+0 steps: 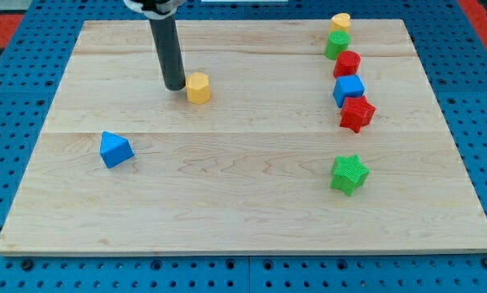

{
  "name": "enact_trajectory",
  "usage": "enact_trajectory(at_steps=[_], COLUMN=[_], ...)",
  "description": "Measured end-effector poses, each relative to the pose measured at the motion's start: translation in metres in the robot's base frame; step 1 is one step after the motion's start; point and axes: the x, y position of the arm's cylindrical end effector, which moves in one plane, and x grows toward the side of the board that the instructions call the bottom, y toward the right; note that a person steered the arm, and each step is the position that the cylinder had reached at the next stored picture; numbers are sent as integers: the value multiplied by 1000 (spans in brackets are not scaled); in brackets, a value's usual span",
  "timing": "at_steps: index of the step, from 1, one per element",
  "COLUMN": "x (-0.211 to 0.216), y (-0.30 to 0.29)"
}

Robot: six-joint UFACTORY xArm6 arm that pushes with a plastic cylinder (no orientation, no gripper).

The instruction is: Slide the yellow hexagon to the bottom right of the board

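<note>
Wooden counter (243, 203) on blue pegboard. Item: yellow hexagon (198, 88), near top edge, left of centre. My tip (175, 85) sits just beside its left face; no gripper fitted, nothing held. Bottom-right corner lies far diagonally opposite.

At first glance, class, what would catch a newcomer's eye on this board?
The dark rod comes down from the view's top, my tip just left of the yellow hexagon. Along the view's right, a crowded column of blocks runs from a yellow block down to a red star.
</note>
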Motion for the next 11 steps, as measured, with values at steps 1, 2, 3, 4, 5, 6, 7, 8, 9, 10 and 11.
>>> enact_trajectory(at_steps=[1,2,3,4,5,6,7,8,9,10,11], x=[-7,19,41,44,59,83,103,110,110,124,133], y=[7,26,58,82,100,106,130,160,162,146,148])
